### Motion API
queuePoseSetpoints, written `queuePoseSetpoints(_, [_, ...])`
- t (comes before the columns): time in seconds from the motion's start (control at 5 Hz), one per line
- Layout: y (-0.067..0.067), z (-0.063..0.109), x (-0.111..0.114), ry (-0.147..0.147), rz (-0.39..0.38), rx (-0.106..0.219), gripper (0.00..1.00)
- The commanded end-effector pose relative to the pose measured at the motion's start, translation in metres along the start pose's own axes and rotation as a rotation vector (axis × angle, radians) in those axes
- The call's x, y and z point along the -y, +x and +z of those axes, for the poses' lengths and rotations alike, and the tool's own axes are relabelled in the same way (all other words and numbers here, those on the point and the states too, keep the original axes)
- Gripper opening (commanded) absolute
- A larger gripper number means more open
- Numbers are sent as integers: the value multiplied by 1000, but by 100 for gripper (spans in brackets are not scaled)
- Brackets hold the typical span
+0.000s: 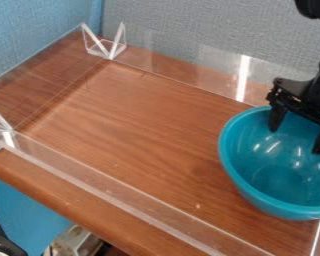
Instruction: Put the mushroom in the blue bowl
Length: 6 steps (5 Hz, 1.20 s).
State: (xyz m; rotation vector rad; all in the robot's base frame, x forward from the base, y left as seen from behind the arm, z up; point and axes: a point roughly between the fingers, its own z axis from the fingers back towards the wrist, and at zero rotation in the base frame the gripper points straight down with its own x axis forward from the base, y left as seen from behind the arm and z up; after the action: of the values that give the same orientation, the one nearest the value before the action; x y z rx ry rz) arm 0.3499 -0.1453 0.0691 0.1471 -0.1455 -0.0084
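The blue bowl (276, 170) sits at the right end of the wooden table, glossy teal and round, partly cut off by the frame's right edge. My black gripper (298, 127) hangs over the bowl's far rim, fingers pointing down and spread open, with nothing visible between them. One finger (276, 112) reaches down near the rim on the left side. The mushroom is not visible anywhere in this view; the bowl's inside shows only reflections.
A clear acrylic wall (190, 65) runs around the brown wooden tabletop (116, 125), with a corner bracket (104, 43) at the back left. A blue fabric backdrop stands behind. The table's front edge drops off at lower left.
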Motion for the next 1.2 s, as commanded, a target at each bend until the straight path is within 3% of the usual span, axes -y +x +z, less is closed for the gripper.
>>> queuePoseSetpoints(0.0, [8,8,-4,-17,13,48,100])
queuePoseSetpoints(0.4, [11,-6,-2,-25,6,60,100])
queuePoseSetpoints(0.6, [13,-12,-1,-31,2,64,0])
queuePoseSetpoints(1.0, [5,-18,2,-45,8,56,0])
